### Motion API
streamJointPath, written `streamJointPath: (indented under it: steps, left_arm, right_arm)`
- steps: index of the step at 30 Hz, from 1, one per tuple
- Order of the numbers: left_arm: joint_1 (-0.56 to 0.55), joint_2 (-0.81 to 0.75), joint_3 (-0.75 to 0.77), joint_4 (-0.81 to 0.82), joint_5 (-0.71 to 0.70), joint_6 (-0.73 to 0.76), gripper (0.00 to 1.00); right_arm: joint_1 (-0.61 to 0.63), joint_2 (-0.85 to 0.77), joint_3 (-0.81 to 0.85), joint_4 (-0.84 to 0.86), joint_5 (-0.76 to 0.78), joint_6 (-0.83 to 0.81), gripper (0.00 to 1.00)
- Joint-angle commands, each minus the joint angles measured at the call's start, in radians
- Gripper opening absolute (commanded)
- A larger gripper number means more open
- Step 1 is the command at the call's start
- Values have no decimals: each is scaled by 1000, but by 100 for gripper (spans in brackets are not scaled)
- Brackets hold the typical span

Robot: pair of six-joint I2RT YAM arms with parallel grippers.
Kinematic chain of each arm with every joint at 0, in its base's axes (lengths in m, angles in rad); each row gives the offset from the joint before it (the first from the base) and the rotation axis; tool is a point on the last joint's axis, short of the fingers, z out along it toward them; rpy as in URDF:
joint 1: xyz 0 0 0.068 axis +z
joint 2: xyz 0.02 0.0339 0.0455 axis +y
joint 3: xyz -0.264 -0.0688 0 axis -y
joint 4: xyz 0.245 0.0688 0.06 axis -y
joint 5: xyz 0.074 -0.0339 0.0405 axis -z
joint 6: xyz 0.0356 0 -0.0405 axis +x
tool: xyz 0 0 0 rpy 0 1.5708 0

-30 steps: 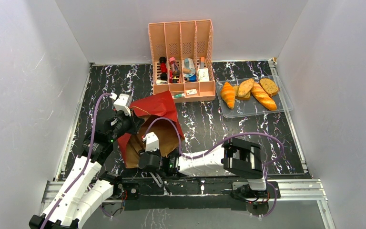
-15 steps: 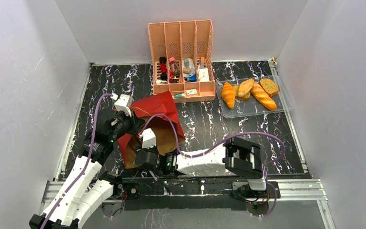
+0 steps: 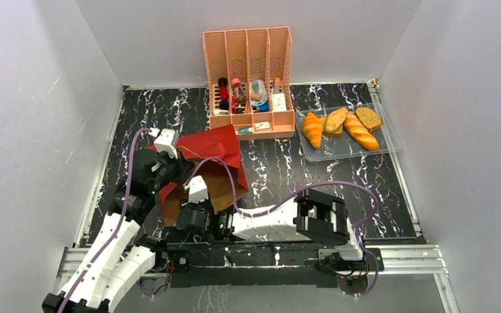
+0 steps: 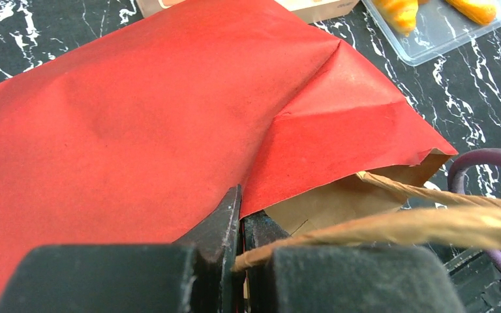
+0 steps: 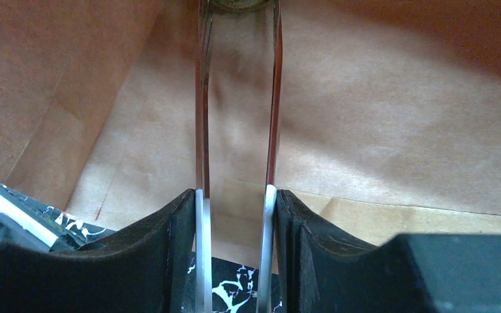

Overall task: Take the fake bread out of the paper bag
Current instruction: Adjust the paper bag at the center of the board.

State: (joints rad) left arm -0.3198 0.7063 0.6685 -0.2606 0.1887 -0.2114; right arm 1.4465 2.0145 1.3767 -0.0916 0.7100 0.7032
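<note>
The top external camera looks down from high behind the near edge over the whole table [image 3: 280, 166], the left wrist camera sits close above the paper bag [image 4: 137, 117] facing the table's far right corner, and the right wrist camera stares point-blank into that bag, which all three views share.

The table [image 3: 287, 171] has a black marble-pattern top with white veins. A pink four-slot organizer [image 3: 248, 52] stands at the middle of its far edge, containing small red-capped bottles [image 3: 237, 91] and a white box [image 3: 278, 101]. A clear plastic tray [image 3: 329, 150] lies near the far right corner, just beside the organizer. White walls [image 3: 39, 98] enclose three sides.
</note>
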Motion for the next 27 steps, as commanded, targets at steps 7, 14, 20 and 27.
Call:
streamJointPath:
  steps: [7, 14, 20, 27]
  left_arm:
    - [-16, -7, -23, 2, 63, -23, 0]
    - [-16, -13, -2, -18, 36, -22, 0]
    - [-17, -9, 24, -32, -31, -33, 0]
    - [-16, 33, 52, -28, -138, -73, 0]
  right_arm:
    - [-26, 65, 143, 35, -1, -86, 28]
    - [-28, 23, 103, 36, -8, -68, 0]
    - [-17, -71, -1, 42, -28, -37, 0]
    - [53, -227, -138, 18, 1, 1, 0]
